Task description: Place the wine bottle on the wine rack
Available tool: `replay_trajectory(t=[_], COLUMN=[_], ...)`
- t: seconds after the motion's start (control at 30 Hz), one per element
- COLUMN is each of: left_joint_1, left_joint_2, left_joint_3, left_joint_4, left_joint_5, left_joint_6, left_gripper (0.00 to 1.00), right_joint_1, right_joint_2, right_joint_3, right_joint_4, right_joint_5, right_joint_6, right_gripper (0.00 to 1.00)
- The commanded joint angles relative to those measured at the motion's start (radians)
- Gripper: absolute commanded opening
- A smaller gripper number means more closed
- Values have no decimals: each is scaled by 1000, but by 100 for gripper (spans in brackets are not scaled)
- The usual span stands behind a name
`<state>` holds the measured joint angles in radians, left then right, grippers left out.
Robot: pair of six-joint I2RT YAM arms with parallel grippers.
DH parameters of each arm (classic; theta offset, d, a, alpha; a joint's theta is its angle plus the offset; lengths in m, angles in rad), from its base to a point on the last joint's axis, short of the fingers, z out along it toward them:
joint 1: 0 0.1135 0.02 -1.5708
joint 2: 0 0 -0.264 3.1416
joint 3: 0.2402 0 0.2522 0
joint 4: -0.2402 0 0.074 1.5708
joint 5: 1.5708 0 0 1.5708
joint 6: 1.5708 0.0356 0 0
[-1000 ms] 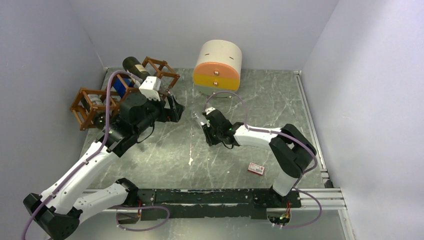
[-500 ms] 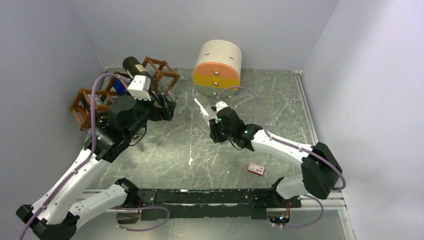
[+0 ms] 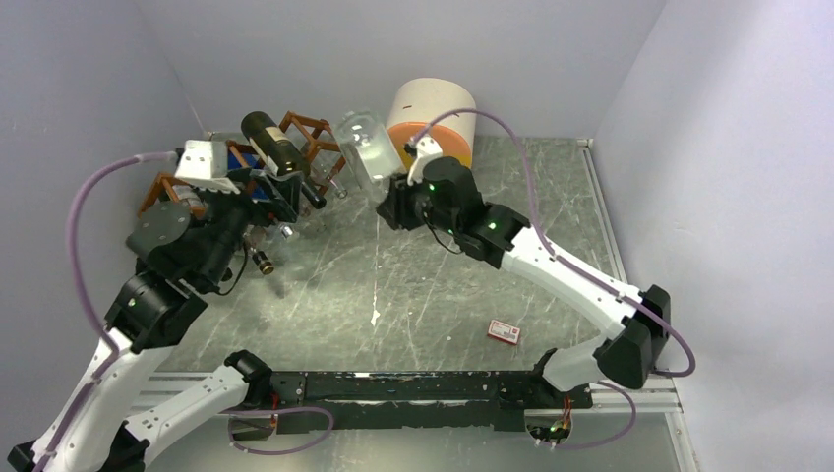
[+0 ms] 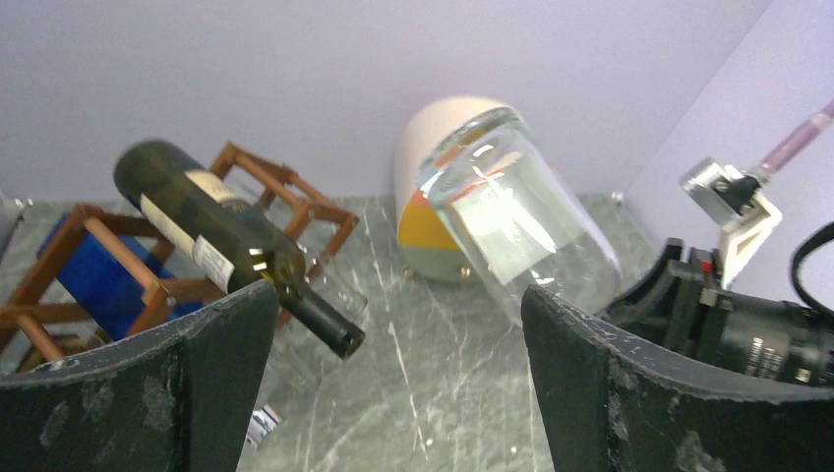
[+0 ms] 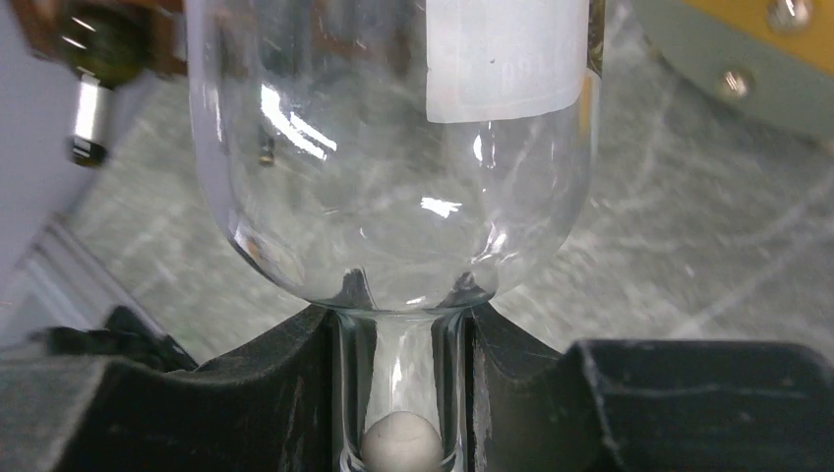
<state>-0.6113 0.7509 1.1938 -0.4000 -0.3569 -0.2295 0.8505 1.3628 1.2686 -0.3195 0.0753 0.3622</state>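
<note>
**Grey marbled tabletop, lilac walls: clear bottle hanging in the air beside the rack**

Grey-green marbled table (image 3: 443,285) and plain lilac walls are framing the scene. The right gripper (image 5: 398,393) is clamping the neck of a clear glass wine bottle (image 5: 393,147), its jaws pressing in on either side of the glass, and is holding it well above the table. In the overhead view the bottle's long axis is running from the gripper up and to the left, so the wide base is leading and the white label is facing outward. Beyond that base, further left, the wine rack (image 3: 310,133) is sitting against the back-left corner, with a dark green wine bottle (image 3: 275,147) lying across its top, neck pointing towards the table's middle.

The left gripper (image 4: 398,334) is hovering just in front of the rack with its fingers spread wide and nothing between them. It is the nearer arm to the rack, but the right arm is carrying the load. Judging from this, the coming move is calling for a leftward carry, base first, into a free cell. Behind the bottle, the cream-and-orange drawer cabinet (image 3: 433,103) is standing close by.
</note>
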Motion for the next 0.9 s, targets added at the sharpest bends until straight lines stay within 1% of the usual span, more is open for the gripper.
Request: replay_trajectory(t=[0.0,0.17,0.4,0.6,0.67,0.77,0.87], left_joint_1=[5,5,5,4,5,4,5], left_joint_2=[-42,-90,-150,-168,-168,-169,-165], left_joint_3=[85,138,209,239,243,246,246], left_joint_4=[31,38,27,-15,-29,-47,-62], left_joint_5=[-39,-82,-44,-29,-35,-46,-51], left_joint_6=[84,138,168,170,171,173,174], left_gripper=[97,97,97,97,97,97,97], right_joint_1=[40,87,148,212,227,254,259], right_joint_2=[85,285,570,827,888,955,1011], right_joint_3=[239,490,821,1101,1149,1164,1198], right_joint_4=[233,228,246,253,280,352,379], right_joint_5=[-53,-88,-105,-90,-78,26,65], right_joint_6=[19,40,81,117,125,64,32], right_gripper=[0,0,0,0,0,0,0])
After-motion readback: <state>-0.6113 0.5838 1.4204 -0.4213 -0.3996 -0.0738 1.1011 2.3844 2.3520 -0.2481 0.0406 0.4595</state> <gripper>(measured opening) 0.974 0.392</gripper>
